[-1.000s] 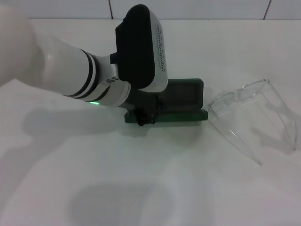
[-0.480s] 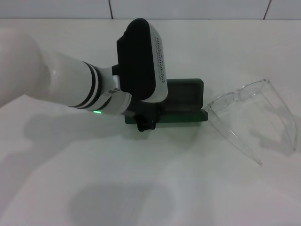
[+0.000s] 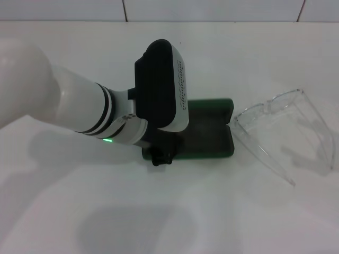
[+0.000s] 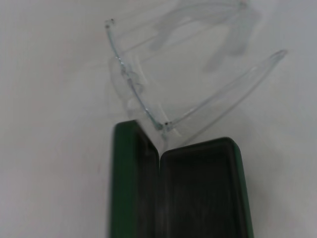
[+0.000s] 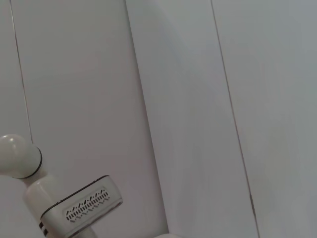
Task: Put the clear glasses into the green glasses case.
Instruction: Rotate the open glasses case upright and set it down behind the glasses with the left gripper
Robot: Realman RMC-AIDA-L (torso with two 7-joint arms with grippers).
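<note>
Nearest the robot, bare white desk [image 3: 175,222] lies in front of everything else. Just beyond it the left gripper [image 3: 159,156] hangs over the left end of the green case [image 3: 209,135], its black-and-white wrist housing covering that end from the head camera. Whether the jaws are spread or pressed together cannot be told; the housing hides them, and the left wrist camera shows only the case and the glasses.

The case has changed in the last second. A moment ago its front half stood up and the back half lay flat; now the front half lies folded right down with the dark lining facing up, and the back half is tilted up. The left wrist view shows the two felt-lined halves side by side with the hinge crease between them.

Beside the case's right end lie the clear glasses [image 3: 280,132], unfolded on the desk, arms spread away from the case; one frame corner sits very close to the case's end, possibly touching.

So the case looks ready to receive, and the glasses are not yet in it. The pickup probably falls to an arm near that side.

The right gripper is out of sight; its camera faces the tiled wall [image 5: 198,99].
</note>
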